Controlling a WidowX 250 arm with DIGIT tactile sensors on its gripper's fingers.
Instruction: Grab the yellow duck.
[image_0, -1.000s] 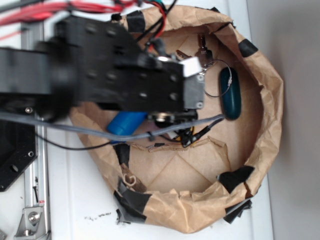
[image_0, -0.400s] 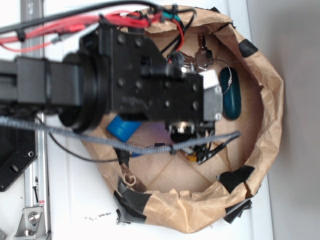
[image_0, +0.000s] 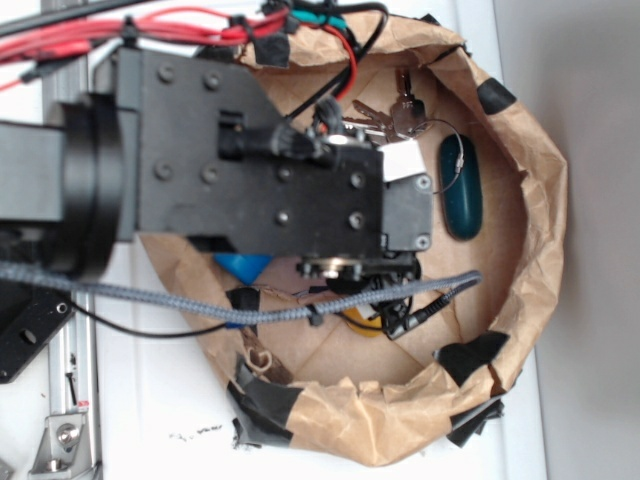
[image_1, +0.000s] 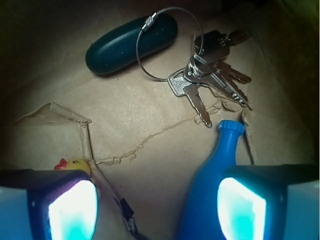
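The jaws (image_1: 157, 207) stand spread wide with nothing between them, their two pads lit pale blue-green at the lower corners of the wrist view. The yellow duck (image_1: 74, 164) sits just above the pad on the left of that view, touching or almost touching its top edge; only the rounded head, a dark eye and the red-orange beak show, the rest hidden behind the pad. A blue bottle (image_1: 215, 165) lies between the pads, nearer the pad on the right, its neck pointing away from the jaws. Further out beyond the bottle's cap lies a bunch of keys (image_1: 212, 65) on a wire loop, and beyond the duck's side a dark teal oblong case (image_1: 131, 44) that the loop overlaps.

From the exterior view the black arm (image_0: 250, 170) covers the upper left of a crumpled brown paper nest (image_0: 530, 250) patched with black tape, which rests on a white desk (image_0: 150, 400). A sliver of yellow (image_0: 362, 322) peeks out below the arm.
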